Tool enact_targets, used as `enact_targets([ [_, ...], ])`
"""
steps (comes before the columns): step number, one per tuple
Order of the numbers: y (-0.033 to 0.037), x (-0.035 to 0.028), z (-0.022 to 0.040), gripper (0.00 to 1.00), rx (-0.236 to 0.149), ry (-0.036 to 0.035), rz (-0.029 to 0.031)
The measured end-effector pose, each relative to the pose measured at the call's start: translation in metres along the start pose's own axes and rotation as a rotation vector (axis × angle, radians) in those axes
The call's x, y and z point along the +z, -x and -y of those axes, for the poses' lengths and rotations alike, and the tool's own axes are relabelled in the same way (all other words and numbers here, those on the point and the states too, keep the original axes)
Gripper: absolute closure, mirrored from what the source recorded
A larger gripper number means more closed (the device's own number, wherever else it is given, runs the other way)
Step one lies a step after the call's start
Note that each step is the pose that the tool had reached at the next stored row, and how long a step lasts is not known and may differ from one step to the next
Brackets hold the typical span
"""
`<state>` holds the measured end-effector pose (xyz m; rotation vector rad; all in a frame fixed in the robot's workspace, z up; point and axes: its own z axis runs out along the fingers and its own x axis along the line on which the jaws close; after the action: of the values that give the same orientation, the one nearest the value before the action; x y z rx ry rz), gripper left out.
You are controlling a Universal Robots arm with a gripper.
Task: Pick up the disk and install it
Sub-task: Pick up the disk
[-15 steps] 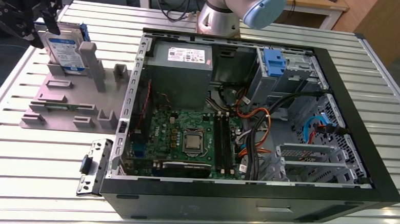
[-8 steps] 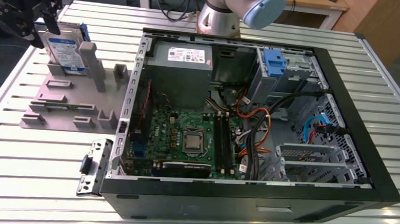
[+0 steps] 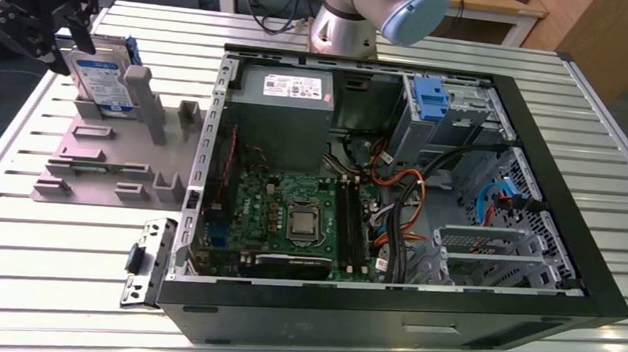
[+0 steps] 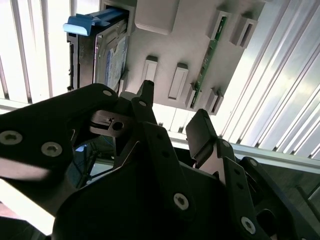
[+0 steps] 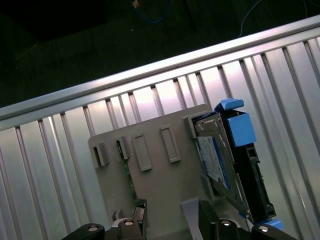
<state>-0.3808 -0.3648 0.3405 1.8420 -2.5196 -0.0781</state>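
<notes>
**Claw poised over the parked disk.** The disk [image 3: 96, 80] stands on edge in a slot of the grey holder [image 3: 100, 150]. The holder lies on the slatted tabletop [image 3: 63, 243], just beside the open computer case [image 3: 339, 314], at the exterior view's left. Stood upright in this way, the disk's broad faces and upper edge are left free to be gripped from above. The blue bracket [image 5: 240, 127] framing the disk is shown in the first wrist view.

The claw [image 5: 172, 217] is released and carries nothing. Its fingers [image 4: 200, 131] are spread apart, and bare holder is visible between them. It is held over the holder, near the disk but apart from it, and to one side of the disk rather than astride it. A green memory stick [image 4: 205, 60] is parked in a neighbouring slot.

Inside the case, the drive cage [image 3: 471, 103] with its blue latch [image 3: 431, 95] is judged to be the place meant for the disk. The disk is not in the case, so the pick-up is taken as not yet made.
</notes>
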Motion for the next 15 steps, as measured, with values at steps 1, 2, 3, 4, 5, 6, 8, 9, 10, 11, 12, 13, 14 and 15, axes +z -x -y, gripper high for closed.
enact_targets([
  [1,0.0005,0.0001,-0.0001,0.47,0.000,0.0000,0.0000],
  [2,0.0009,0.0003,-0.0003,0.47,0.000,-0.0001,0.0001],
  [3,0.0013,0.0004,-0.0004,0.47,0.000,0.0000,0.0000],
  [4,0.0016,0.0005,-0.0005,0.47,0.000,-0.0001,0.0001],
  [5,0.0019,0.0006,-0.0005,0.47,0.000,-0.0001,0.0001],
  [6,0.0021,0.0007,-0.0006,0.47,0.000,-0.0001,0.0000],
  [8,0.0024,0.0008,-0.0007,0.47,0.000,0.0000,0.0000],
  [9,0.0038,0.0057,-0.0009,0.47,0.000,0.0001,0.0003],
  [10,0.0041,0.0099,-0.0008,0.47,0.000,0.0001,0.0003],
  [11,0.0041,0.0099,-0.0009,0.47,0.000,0.0001,0.0003],
  [12,0.0042,0.0100,-0.0008,0.47,0.000,0.0001,0.0003],
  [13,0.0043,0.0102,-0.0009,0.47,0.000,-0.0001,0.0004],
  [14,0.0045,0.0104,-0.0009,0.47,0.000,-0.0002,0.0008],
  [15,0.0049,0.0104,-0.0011,0.47,0.000,0.0002,0.0013],
])
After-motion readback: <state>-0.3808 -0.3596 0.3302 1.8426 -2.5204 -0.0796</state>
